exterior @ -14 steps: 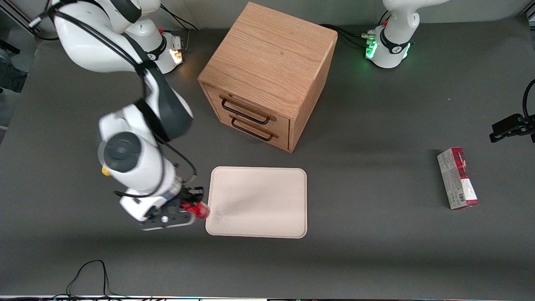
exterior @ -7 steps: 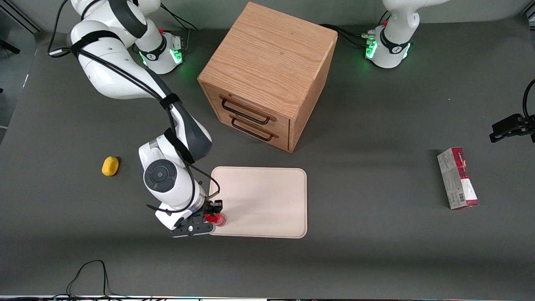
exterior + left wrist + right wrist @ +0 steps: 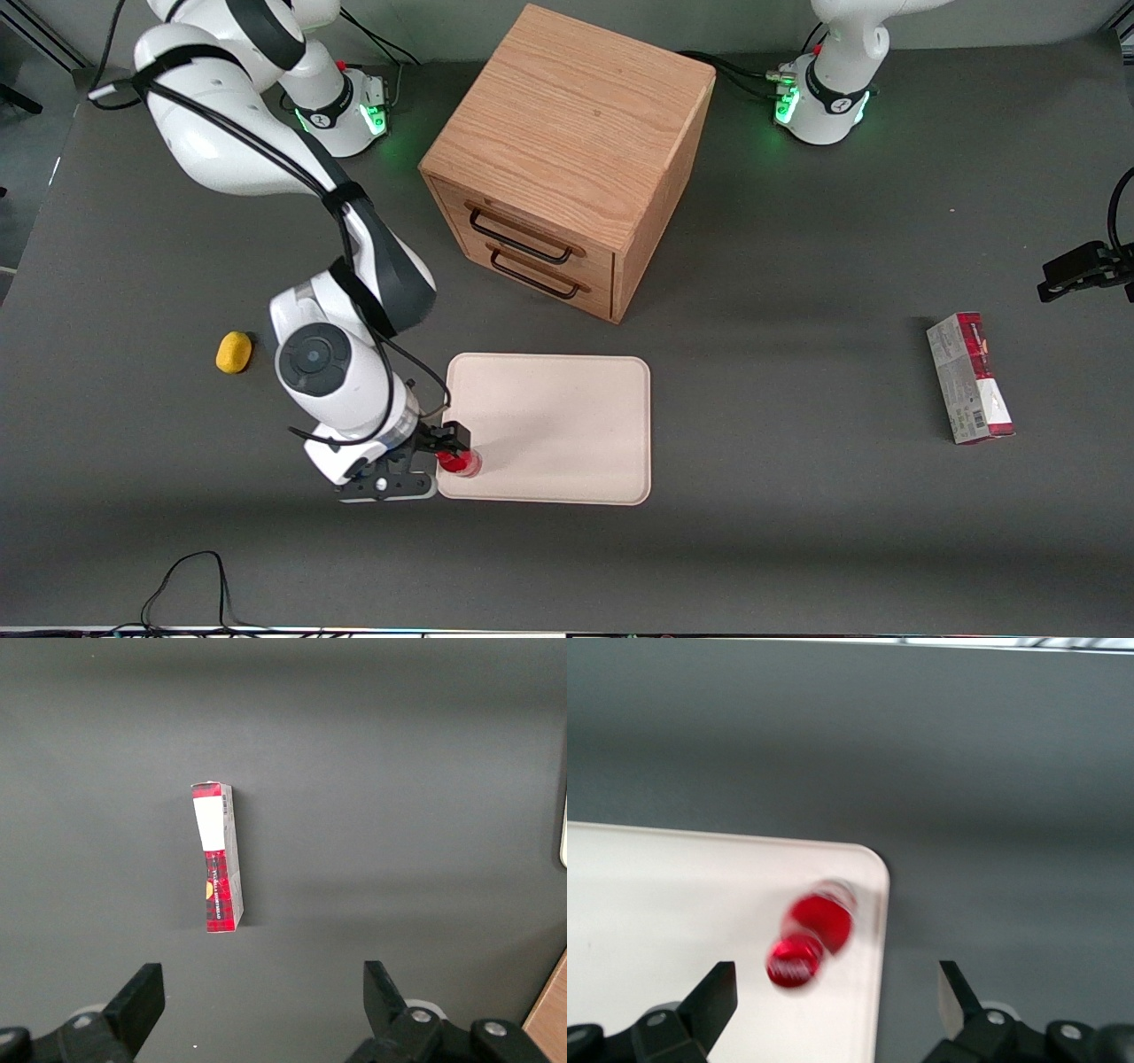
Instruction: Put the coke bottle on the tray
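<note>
Even, diffuse light falls from above on the dark grey worktop [image 3: 797, 372], leaving soft-edged shadows: a broad one beside the wooden cabinet [image 3: 567, 151], a thin one along the carton [image 3: 970, 379]. The cream tray [image 3: 567, 416] is bright but not blown out. Green lamps glow at both arm bases. In the right wrist view the coke bottle [image 3: 811, 935] is smeared by motion blur, while the pincer [image 3: 837, 1010], fingers spread, looks sharper.

Dark grey matte table [image 3: 797, 549], evenly lit from above.
Furniture: one wooden two-drawer cabinet [image 3: 567, 159], oak grain, dark wire handles, set at an angle. Black cable [image 3: 190, 580] looped at the table's near edge. Green indicator glow at two bases.
</note>
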Robot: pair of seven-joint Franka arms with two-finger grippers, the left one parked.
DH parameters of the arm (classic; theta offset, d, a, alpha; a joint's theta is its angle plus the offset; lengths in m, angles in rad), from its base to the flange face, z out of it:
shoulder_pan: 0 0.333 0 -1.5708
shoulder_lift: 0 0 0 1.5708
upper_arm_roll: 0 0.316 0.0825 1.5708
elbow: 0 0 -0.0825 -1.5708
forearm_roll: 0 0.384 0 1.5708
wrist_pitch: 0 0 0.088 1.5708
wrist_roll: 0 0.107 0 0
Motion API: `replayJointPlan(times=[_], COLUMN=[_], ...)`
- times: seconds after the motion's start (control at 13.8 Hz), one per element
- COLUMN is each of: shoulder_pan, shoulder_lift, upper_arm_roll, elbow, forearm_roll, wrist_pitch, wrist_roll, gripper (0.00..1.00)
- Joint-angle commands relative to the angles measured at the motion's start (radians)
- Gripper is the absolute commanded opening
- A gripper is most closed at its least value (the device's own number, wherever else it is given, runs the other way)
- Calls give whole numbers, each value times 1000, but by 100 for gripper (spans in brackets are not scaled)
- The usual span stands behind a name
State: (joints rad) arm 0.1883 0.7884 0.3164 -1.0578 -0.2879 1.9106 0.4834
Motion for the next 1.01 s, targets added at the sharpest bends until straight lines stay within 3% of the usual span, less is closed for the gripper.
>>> replayJointPlan(times=[0.0,0.14,0.51,0.94], shoulder_pan=[-23,-20,-17,-21], shoulder_lift=[-211,-398,-832,-845], upper_arm_roll=[-127,-239,-359,-424], elbow=[-170,-388,-910,-828], forearm_roll=[160,277,285,283], wrist_pitch=[-73,-39,105,-41], wrist_roll=[15,-63,-172,-278], gripper=[100,100,100,100])
